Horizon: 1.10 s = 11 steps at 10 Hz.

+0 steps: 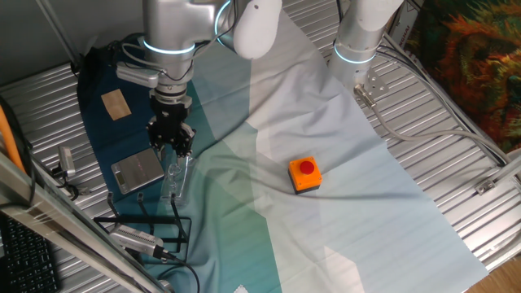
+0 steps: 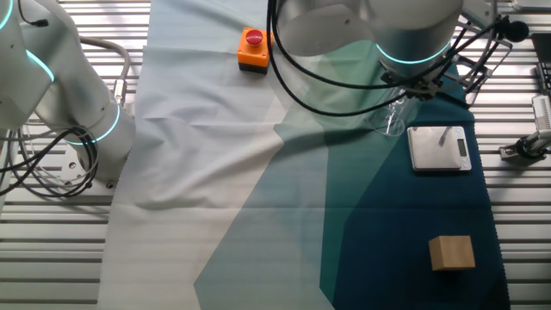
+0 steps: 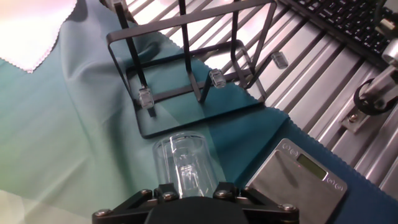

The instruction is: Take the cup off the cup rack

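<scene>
The hand (image 1: 172, 148) is closed on the cup (image 3: 183, 167): in the hand view the clear glass sits right at the fingers, pointing away from the camera, and in one fixed view it hangs below the fingers, tilted, close above the cloth (image 1: 342, 203). The cup is already clear of the cup rack (image 3: 193, 74), which stands just beyond it on the dark part of the cloth, its prongs bare.

What could go wrong from here is mostly a matter of grip and clearance. The glass is smooth and, as far as the views show, held near one end only, so a quick swing could probably let it twist or slip out and drop. It hangs low, so a sideways move without lifting could drag it over the folds of the cloth. The rack's prongs are near in front and the scale (image 3: 298, 180) lies just beside the cup on the tabletop (image 1: 456, 203); a drift either way could knock the glass against metal.

As for writing, none can be read. The scale's display looks blank, its buttons are too small to make out, and the orange button box (image 1: 305, 174) shows no legible label.
</scene>
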{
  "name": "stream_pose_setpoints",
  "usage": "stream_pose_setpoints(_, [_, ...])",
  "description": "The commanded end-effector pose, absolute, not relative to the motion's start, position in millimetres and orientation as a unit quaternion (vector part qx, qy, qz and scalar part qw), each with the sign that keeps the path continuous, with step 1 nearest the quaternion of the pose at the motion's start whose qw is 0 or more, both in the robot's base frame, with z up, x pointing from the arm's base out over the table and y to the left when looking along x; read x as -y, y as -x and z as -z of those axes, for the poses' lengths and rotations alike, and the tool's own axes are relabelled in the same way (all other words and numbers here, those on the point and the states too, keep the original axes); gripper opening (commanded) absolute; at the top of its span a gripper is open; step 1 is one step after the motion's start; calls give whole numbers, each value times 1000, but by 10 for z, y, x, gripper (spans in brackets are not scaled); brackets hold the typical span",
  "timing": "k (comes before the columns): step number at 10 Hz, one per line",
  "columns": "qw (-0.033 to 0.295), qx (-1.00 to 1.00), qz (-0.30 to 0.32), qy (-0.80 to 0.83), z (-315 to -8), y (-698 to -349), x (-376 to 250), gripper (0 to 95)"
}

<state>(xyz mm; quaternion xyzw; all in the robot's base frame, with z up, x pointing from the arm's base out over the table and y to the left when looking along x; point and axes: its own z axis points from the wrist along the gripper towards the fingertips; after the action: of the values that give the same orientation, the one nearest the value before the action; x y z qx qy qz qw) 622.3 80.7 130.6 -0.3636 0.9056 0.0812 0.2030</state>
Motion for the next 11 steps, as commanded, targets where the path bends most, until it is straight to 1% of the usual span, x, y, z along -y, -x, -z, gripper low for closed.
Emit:
stream_pose_setpoints(1, [209, -905, -84, 361, -1288, -6230, -816, 380])
stream_pose_setpoints(11, [221, -901, -89, 362, -1205, -6237, -809, 380])
